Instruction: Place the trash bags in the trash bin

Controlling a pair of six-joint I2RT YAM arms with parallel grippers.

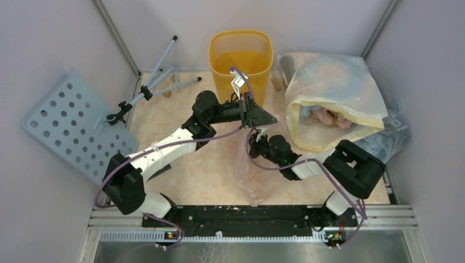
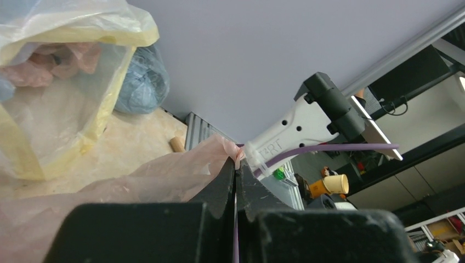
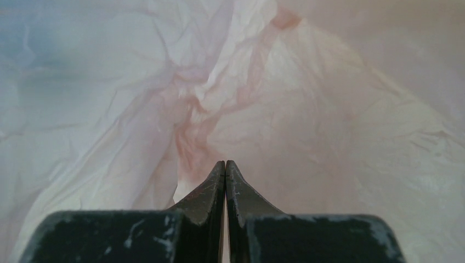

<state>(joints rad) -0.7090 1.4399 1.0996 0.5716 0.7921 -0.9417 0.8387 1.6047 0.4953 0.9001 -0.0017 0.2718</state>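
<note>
Pink trash bag (image 1: 253,174): hanging mid-table between the two arms and trailing toward the near edge; looking feather-light, limp, slippery, likely tearing if yanked
Left gripper (image 2: 236,164): pinching the bag's upper edge, fingers clamped together on the film, just on the near side of the bin
Right gripper (image 3: 225,164): pressing shut with the tips nosing into the film; impossible to tell whether any is caught
Hold: favouring the rim, for spreading the mouth
Trash bin (image 1: 241,38): standing open at the far edge
Room: crowding on the right from the yellow sack (image 1: 329,90); opening up more on the left
</note>
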